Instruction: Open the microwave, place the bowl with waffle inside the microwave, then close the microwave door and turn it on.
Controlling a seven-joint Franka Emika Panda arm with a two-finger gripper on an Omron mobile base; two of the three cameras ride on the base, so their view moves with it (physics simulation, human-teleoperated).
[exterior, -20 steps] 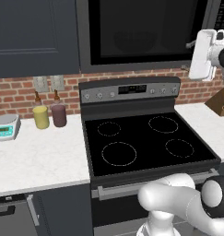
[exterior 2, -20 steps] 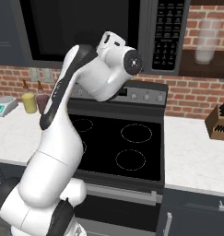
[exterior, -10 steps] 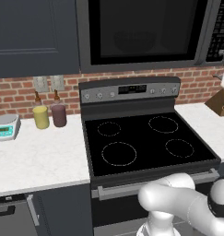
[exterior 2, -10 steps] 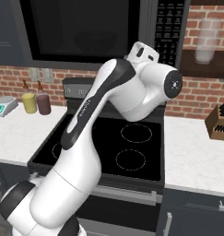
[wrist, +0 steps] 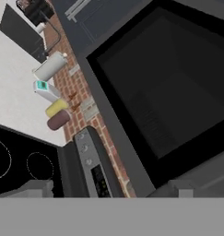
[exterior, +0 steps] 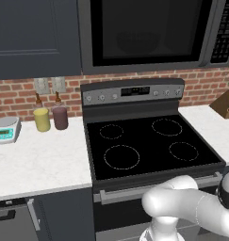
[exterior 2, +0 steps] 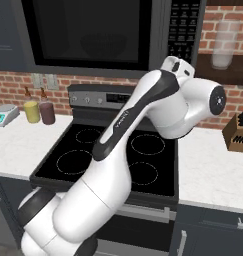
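The microwave (exterior: 149, 33) hangs above the stove with its door (exterior 2: 88, 32) shut. Through the black glass a faint round bowl (exterior: 137, 42) shows inside, also dim in the right base view (exterior 2: 104, 45). I cannot make out the waffle. The black keypad strip (exterior 2: 182, 25) runs down the microwave's right side. My gripper (exterior 2: 176, 64) is raised just below the keypad, aimed at the microwave front (wrist: 145, 92). In the hand view its fingertips (wrist: 35, 188) stand wide apart with nothing between them, so the gripper (wrist: 106, 190) is open.
The black-topped stove (exterior: 149, 146) lies below. A yellow jar (exterior: 41, 118), a dark red jar (exterior: 60, 116) and a kitchen scale (exterior: 5, 129) stand on the left counter. A knife block (exterior 2: 238, 132) sits on the right counter, and a glass jar (exterior 2: 224, 42) on a shelf.
The arm has swung to the right: the hand has left the left base view, and in the right base view the wrist now sits further right, below the keypad.
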